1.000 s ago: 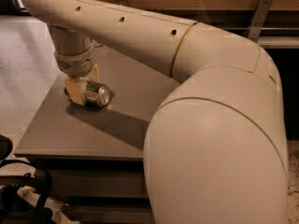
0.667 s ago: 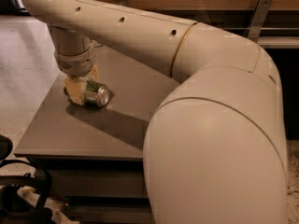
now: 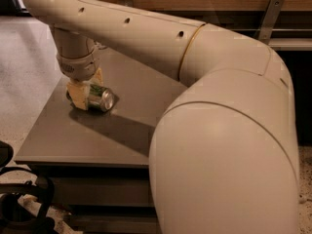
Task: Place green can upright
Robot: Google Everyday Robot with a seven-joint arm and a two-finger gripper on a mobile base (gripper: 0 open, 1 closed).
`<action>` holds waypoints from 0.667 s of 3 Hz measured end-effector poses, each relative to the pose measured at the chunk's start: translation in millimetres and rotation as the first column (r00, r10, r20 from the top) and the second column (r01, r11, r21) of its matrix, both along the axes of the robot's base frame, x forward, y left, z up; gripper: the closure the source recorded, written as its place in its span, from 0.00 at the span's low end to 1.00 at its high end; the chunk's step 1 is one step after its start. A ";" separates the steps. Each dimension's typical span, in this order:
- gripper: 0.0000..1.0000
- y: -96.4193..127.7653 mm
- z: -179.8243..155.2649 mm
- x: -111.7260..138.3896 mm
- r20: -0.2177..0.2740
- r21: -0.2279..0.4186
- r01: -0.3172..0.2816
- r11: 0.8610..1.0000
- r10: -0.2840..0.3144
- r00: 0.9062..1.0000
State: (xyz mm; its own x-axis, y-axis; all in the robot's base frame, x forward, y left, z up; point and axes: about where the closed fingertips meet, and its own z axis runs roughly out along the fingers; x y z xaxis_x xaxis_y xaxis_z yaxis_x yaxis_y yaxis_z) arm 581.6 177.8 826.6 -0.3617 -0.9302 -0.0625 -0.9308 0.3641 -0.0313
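The green can (image 3: pixel 100 98) lies on its side on the grey table (image 3: pixel 122 126) at the left, its shiny silver end facing right toward me. My gripper (image 3: pixel 87 90) comes straight down from the wrist onto the can. Its pale yellow fingers (image 3: pixel 77 94) straddle the can's body, one in front at the left and one behind. The can rests on the tabletop between them. The large cream arm fills the right and top of the view.
The table's front edge (image 3: pixel 83 162) runs along the bottom left, with pale floor (image 3: pixel 24 57) to the left. Dark cables and equipment (image 3: pixel 19 204) sit at the lower left. A wooden wall and metal bracket (image 3: pixel 268 18) stand behind.
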 end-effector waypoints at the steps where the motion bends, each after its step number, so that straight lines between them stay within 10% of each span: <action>1: 1.00 0.0 0.3 0.0 0.000 0.000 0.000 1.000 0.000 1.000; 2: 1.00 -2.5 2.7 0.2 0.009 0.011 0.002 1.000 -0.002 1.000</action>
State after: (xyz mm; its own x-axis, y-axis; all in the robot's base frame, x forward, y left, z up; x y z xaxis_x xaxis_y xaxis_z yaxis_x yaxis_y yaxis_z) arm 581.8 175.3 829.3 -0.3631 -0.9287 -0.0754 -0.9298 0.3664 -0.0354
